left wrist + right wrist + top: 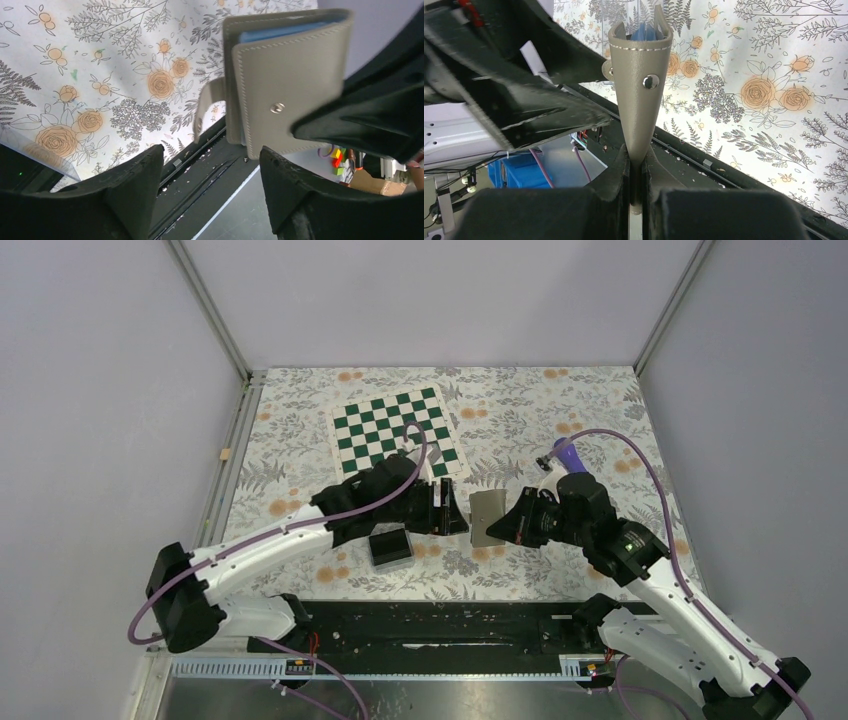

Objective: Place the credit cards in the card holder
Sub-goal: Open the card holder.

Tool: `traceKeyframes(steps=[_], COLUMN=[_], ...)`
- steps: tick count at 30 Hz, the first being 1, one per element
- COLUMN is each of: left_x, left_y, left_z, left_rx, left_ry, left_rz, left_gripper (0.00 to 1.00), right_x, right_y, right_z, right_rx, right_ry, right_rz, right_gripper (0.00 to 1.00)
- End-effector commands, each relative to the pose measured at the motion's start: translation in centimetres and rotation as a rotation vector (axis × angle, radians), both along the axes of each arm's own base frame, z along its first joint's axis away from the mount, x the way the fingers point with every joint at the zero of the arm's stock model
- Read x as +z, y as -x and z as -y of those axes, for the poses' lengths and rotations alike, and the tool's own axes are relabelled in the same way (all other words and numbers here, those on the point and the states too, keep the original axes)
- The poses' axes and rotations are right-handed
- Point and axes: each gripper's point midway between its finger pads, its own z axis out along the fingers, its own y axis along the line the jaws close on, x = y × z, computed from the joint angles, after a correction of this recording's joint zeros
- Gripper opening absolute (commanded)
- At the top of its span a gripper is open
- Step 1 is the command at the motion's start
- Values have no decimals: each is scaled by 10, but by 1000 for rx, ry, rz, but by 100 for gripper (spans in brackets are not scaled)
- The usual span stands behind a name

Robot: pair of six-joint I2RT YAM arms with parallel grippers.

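Near tabletop's front, left: holder (391,547) by my left arm. Left pincer (210,167) wide, empty, beside wallet (285,75). Right pincer (636,172) clamped on wallet's fold. Cards unseen; I'd enter blue pocket squarely, wallet steady.

Taupe wallet (285,75) beyond parted left hand (207,152)

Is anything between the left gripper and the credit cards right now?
Yes: no card shows. The taupe folding wallet, pinched at its fold by the right gripper, gapes only slightly, and its covers hide most of what is inside. The open left gripper faces its snap-side cover.
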Motion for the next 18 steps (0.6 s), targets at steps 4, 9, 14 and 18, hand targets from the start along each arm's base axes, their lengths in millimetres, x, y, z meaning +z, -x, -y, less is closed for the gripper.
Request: traceKeyframes(steps=[4,9,14,18], left_x=[9,13,12,6], left_y=[-19,-25,-24,-20], left_z=[16,20,28,31], left_rx=[-34,-55,-112,-136], left_ry=[63,119,140,129], left_rz=[32,42,27,2], left_gripper=[58,53,47,42], right_x=[18,18,17,19], right_y=[1,2,1,1], right_z=[-6,-7,-7,-7], right_rx=[18,27,25,22], right_ry=[-56,-58,-57,-60], right_rz=[49,42,43,48], right_gripper=[0,0,0,0])
